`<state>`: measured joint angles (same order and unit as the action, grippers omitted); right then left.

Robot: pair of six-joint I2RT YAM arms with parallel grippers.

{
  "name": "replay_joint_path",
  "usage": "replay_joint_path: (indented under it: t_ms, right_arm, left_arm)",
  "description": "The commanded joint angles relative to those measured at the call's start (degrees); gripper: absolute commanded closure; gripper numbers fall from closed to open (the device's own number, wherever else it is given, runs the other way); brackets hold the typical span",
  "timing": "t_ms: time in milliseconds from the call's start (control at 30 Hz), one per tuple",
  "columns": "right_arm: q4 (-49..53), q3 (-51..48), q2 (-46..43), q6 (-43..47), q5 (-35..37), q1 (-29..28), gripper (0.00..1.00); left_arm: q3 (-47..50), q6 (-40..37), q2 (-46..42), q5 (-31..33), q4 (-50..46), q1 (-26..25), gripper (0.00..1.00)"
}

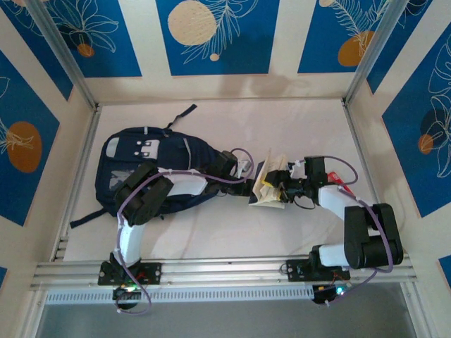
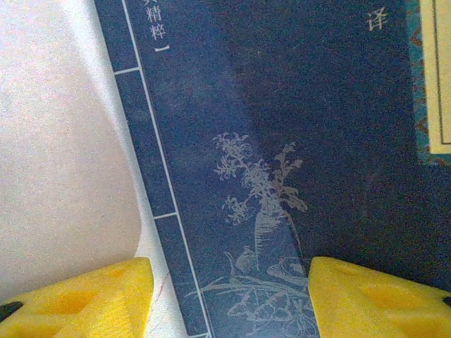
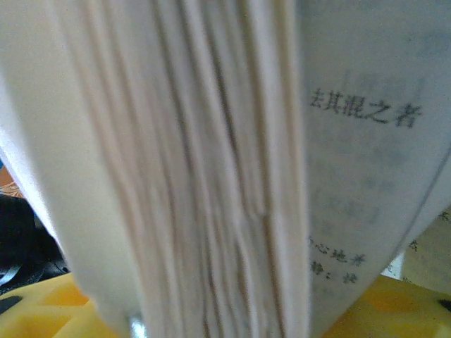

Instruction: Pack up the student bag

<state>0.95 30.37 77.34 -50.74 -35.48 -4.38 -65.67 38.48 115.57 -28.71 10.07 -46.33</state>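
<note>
Top external view: the student bag (image 1: pixel 130 162) lies flat at the left of the table (image 1: pixel 211 236), with the left arm (image 1: pixel 141 204) crossing over it. The left fingers (image 2: pixel 77 303) stand apart over a navy book (image 2: pixel 296 141) cover. The right fingers (image 3: pixel 42 313) are open around its fanned pages.

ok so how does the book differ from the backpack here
The student bag is far larger than the book. The bag lies flat on the left; the book is fanned open to its right. The bag has pale stripes; the book shows cream pages. Both are navy blue outside.
</note>
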Motion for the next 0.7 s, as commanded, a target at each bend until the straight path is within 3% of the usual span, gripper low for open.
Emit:
replay_joint_path:
  t_ms: [0,200,667]
  right_arm:
    - [3.38,1.86,-3.0,1.72,1.51,-0.37,0.39]
    - [5.25,0.45,-8.74,1.23,3.05,0.72,0.43]
    - [5.6,0.35,-9.13,0.91,2.66,1.67,0.82]
  left_arm:
    - [2.39,-0.67,-0.16,-0.6,-7.29,-0.7,0.4]
    - [2.43,-0.7,-0.44,-0.73,-7.43,-0.65,0.4]
    - [1.87,-0.94,-0.9,-0.77,-8.04,-0.58,0.39]
